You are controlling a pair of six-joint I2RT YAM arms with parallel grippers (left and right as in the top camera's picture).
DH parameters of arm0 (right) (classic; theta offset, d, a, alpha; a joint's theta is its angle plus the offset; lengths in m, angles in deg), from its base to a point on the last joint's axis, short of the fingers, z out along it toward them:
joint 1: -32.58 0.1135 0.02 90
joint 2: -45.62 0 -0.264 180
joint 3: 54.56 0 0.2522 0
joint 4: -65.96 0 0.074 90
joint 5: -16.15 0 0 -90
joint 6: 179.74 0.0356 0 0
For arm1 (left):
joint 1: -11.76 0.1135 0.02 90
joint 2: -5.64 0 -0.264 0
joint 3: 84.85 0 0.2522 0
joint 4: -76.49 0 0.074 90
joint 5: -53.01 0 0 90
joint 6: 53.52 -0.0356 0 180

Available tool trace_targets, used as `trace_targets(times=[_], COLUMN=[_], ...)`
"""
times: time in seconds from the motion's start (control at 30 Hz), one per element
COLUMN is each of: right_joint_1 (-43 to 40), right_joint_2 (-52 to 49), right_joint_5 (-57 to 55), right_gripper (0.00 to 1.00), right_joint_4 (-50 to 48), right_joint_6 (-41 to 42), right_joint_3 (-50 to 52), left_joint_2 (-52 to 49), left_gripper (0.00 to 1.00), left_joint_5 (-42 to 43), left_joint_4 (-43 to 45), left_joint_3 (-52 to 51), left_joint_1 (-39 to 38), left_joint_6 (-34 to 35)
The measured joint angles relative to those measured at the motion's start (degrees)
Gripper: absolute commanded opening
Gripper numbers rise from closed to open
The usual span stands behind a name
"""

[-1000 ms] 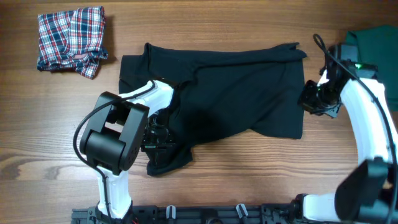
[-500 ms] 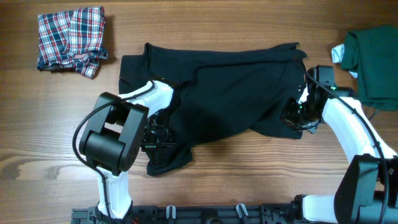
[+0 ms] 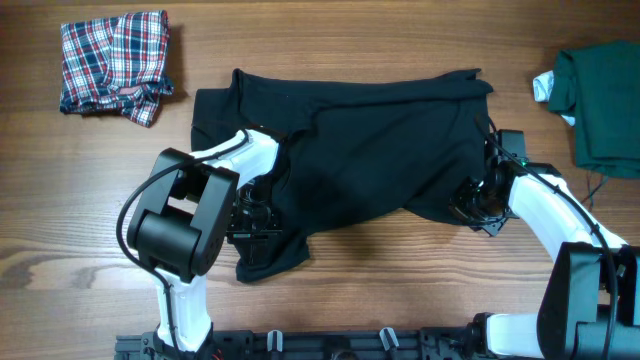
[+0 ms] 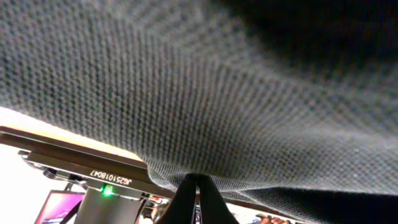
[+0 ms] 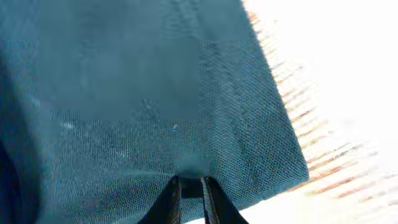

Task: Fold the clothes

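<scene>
Black shirt (image 3: 380, 150) lies spread mid-counter (image 3: 400, 290), partly folded, with its lower left flap bunched. Your left tool (image 3: 255, 215) sits at that bunch, and its wrist view shows the jaws pinched together on cloth. Your right tool (image 3: 472, 205) is at the lower right corner, jaws narrow with nothing between them yet. The knit looks light and limp, likely to sag and drag. Best hold: the hem at the corners, both lifted evenly. The plaid piece (image 3: 113, 62) lies far left and the green piece (image 3: 600, 100) far right, both apart from the shirt.
</scene>
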Motion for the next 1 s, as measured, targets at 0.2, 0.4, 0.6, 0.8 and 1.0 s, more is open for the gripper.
trace_targets(times=[0.2,0.4,0.6,0.8,1.0], right_joint_1=[-6.0,-12.8,-13.8,-14.3,-14.5], right_joint_2=[-0.1,-0.2,-0.2,-0.7,3.2], right_joint_5=[-3.8,-7.5,-10.9,-10.3,-7.7], right_gripper=[0.14,0.15,0.13,0.59,1.00], right_joint_4=[1.0,2.2,3.3,5.6,9.2], right_joint_6=[3.8,4.0,4.0,-1.3,-6.4], right_joint_3=[0.0,0.0,-0.2,-1.7,-6.8], left_joint_2=[0.0,0.0,0.4,10.1,19.2], left_gripper=[0.04,0.04,0.04,0.04,0.21], left_joint_5=[0.0,-1.5,-1.7,-1.7,-1.7], left_joint_4=[-0.2,-1.9,-3.0,-3.5,2.1], left_joint_3=[0.0,0.0,0.0,2.7,5.2], left_joint_1=[0.0,0.1,3.7,5.4,5.4], left_joint_6=[-0.6,-1.1,-1.1,-1.1,-1.1])
